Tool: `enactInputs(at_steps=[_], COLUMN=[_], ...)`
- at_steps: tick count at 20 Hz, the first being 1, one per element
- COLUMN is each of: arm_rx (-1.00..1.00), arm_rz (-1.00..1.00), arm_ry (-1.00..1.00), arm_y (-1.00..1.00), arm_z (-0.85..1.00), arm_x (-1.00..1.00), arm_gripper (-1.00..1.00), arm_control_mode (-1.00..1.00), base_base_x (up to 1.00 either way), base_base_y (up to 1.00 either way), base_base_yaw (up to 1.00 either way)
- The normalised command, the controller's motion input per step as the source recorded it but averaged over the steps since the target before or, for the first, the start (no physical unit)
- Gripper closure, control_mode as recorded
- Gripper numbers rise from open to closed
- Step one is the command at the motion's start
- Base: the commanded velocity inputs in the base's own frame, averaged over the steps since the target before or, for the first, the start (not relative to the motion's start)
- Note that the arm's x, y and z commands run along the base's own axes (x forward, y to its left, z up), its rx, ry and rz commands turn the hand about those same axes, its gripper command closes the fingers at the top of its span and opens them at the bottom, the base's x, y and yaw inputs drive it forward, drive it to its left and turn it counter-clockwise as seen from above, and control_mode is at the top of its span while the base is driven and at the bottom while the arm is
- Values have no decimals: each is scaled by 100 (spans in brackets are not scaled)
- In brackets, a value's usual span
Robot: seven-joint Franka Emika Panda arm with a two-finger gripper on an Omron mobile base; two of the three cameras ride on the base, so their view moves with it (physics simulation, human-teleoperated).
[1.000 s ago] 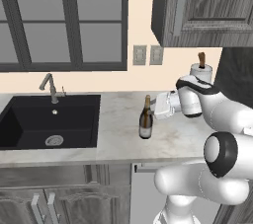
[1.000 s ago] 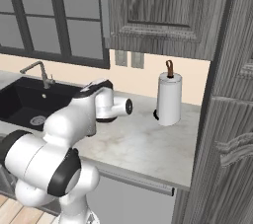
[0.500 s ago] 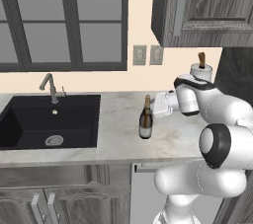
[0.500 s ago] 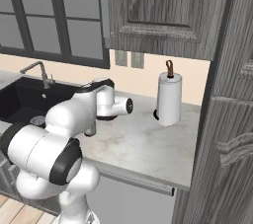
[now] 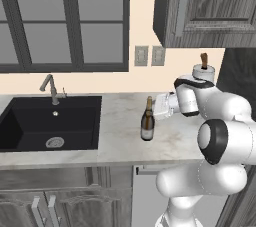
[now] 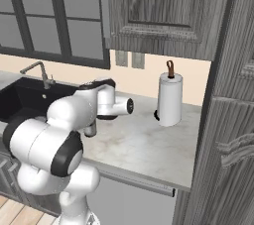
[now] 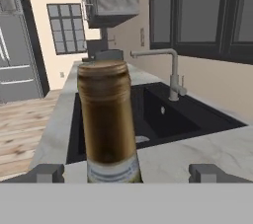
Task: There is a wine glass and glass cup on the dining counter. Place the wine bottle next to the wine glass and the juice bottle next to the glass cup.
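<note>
Dark glass — one slim gold-foiled wine bottle (image 5: 147, 121) is standing upright just beside the claw (image 7: 126, 171). Its neck is rising between two spread fingertips (image 7: 47, 172) — neither touching.

Wine bottle (image 5: 147, 123): dark glossy glass, gold foil top. Counter (image 5: 125, 143): smooth pale marble look. Sink (image 5: 47, 121) matt black, faucet (image 5: 50, 88) brushed metal.

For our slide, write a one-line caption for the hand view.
Open gripper lined up on the wine bottle, its neck between the fingertips, black sink behind.
</note>
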Motion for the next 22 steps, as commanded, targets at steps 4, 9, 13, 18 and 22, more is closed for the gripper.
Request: enactInputs(at_steps=[4, 9, 13, 18, 22], arm_rx=[0, 0, 0, 0, 0], arm_rz=[0, 0, 0, 0, 0], arm_ry=[0, 0, 0, 0, 0], arm_y=[18, 14, 5, 0, 0], arm_z=[-17, -15, -14, -14, -6], arm_x=[0, 0, 2, 0, 0], arm_gripper=[-100, -100, -100, 100, 100], arm_control_mode=[-100, -100, -100, -100, -100], base_base_x=[0, 0, 0, 0, 0], base_base_y=[0, 0, 0, 0, 0], base_base_yaw=[0, 0, 0, 0, 0])
